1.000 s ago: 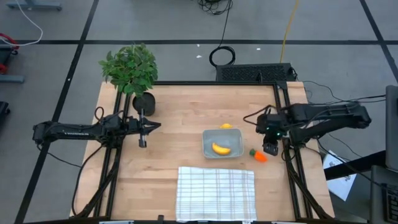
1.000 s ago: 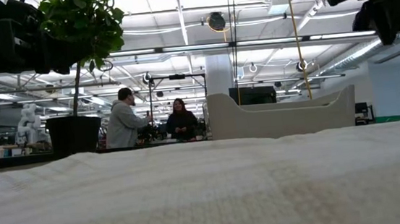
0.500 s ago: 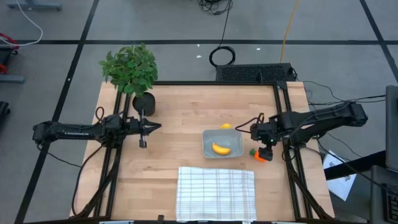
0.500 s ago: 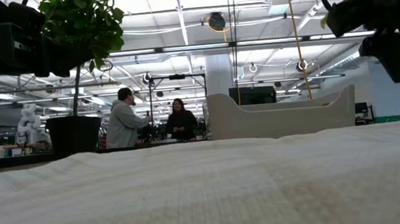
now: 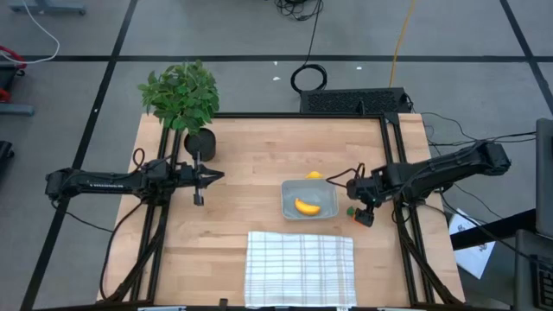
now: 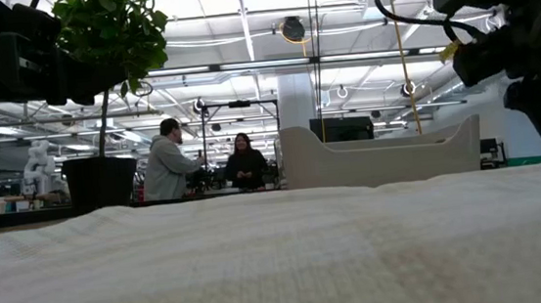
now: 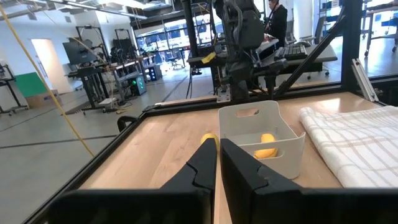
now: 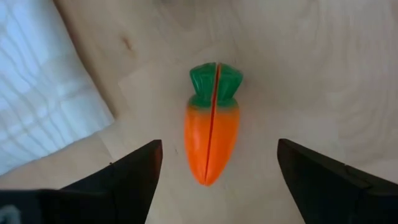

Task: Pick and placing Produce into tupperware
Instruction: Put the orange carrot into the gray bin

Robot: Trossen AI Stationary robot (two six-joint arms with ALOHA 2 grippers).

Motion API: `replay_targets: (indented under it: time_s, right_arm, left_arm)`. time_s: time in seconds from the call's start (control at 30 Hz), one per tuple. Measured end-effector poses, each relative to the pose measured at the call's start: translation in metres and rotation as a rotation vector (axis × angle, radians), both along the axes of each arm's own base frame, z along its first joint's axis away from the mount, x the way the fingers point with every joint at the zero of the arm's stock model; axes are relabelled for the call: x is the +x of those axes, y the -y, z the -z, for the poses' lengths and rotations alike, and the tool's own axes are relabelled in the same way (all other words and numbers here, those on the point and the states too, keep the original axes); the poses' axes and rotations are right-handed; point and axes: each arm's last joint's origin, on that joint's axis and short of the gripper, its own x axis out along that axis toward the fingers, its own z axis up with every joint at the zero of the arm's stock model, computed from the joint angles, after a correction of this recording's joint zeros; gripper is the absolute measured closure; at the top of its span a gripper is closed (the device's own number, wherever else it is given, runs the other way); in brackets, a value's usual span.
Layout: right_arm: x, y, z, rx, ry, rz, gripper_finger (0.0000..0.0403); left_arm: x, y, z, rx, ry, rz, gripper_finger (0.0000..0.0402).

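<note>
Directly under the right claw (image 8: 214,163) lies the carrot (image 8: 212,127), flat on the table (image 5: 251,164), centred in the gap between the two widely spread fingers (image 8: 127,171), neither touching it; nothing gripped. Checked cloth (image 8: 43,93) just beside the carrot. Next over, the tupperware (image 5: 308,199), banana (image 5: 307,206) resting inside. Lemon (image 5: 314,175) on the table, touching the container's far rim. Farther across, left claw (image 5: 199,178) pinched closed and empty, hovering near the potted plant (image 5: 183,99).

Grey floor (image 5: 78,34) (black tape lines), ceiling strip lights (image 6: 243,66), two people (image 6: 203,165) beyond table.
</note>
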Motion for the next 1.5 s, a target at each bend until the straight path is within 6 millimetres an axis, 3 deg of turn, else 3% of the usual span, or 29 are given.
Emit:
replay_targets:
  time_s: [0.57, 1.1, 1.3, 1.5]
  right_arm:
    - [-0.003, -0.013, 0.025, 0.032, 0.06, 0.018, 0.0092]
    - [-0.014, -0.012, 0.054, 0.039, 0.086, 0.041, 0.0094]
    - [-0.014, -0.012, 0.055, 0.034, 0.084, 0.027, 0.0115]
    - [-0.015, -0.011, 0.055, 0.022, 0.077, 0.025, 0.0163]
  left_arm:
    - [0.0, 0.0, 0.0, -0.004, 0.0, 0.0, 0.0376]
    - [0.0, 0.0, 0.0, -0.004, 0.0, 0.0, 0.0376]
    - [0.0, 0.0, 0.0, -0.005, 0.0, 0.0, 0.0376]
    - [0.0, 0.0, 0.0, -0.006, 0.0, 0.001, 0.0376]
